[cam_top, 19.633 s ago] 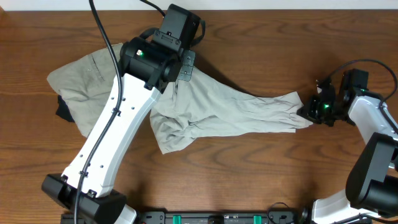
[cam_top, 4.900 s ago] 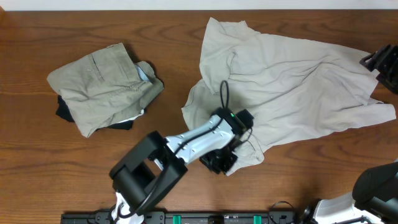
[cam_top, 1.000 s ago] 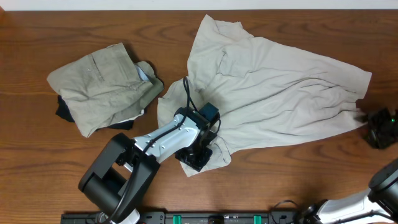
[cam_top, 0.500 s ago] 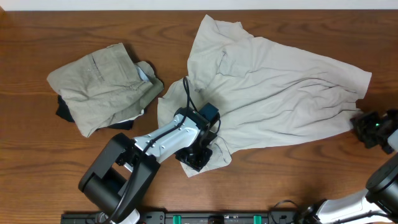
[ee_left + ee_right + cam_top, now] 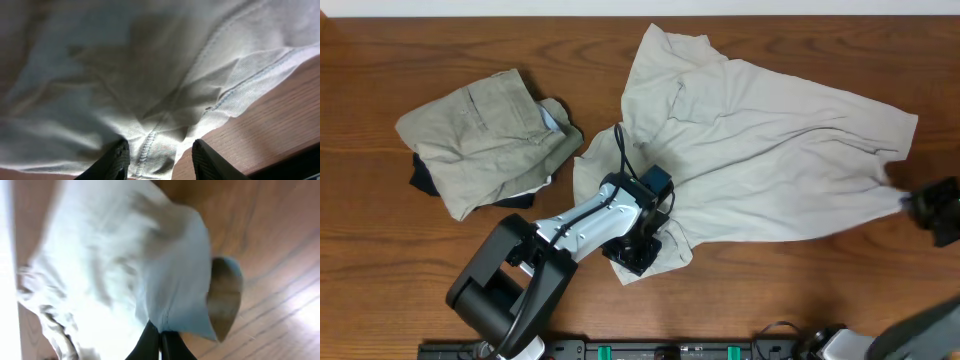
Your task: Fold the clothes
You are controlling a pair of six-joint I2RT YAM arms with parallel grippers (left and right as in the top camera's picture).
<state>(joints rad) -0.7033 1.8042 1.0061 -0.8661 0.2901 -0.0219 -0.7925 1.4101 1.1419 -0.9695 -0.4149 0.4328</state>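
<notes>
The pale cream-white garment (image 5: 770,150) lies spread across the middle and right of the table, wrinkled. My left gripper (image 5: 636,250) sits low over its lower-left corner. In the left wrist view the jaws (image 5: 160,152) stand open, with a stitched seam of the cream fabric (image 5: 125,75) lying between them. My right gripper (image 5: 925,208) is at the garment's lower-right corner. In the right wrist view it (image 5: 161,340) is shut on the edge of the cloth (image 5: 115,270), which is lifted off the wood. A khaki-tan garment (image 5: 480,135) lies bunched at the left.
A dark cloth (image 5: 420,180) pokes out from under the khaki pile, with a bit of light blue fabric (image 5: 552,118) at its right side. The left arm (image 5: 570,225) stretches from the table's front edge to the cream garment. Bare wood (image 5: 800,280) shows along the front.
My right gripper has closed on the cream garment's lower-right corner and drawn it slightly outward. The left gripper has moved down low over the cream garment, and the khaki pile has not moved.
</notes>
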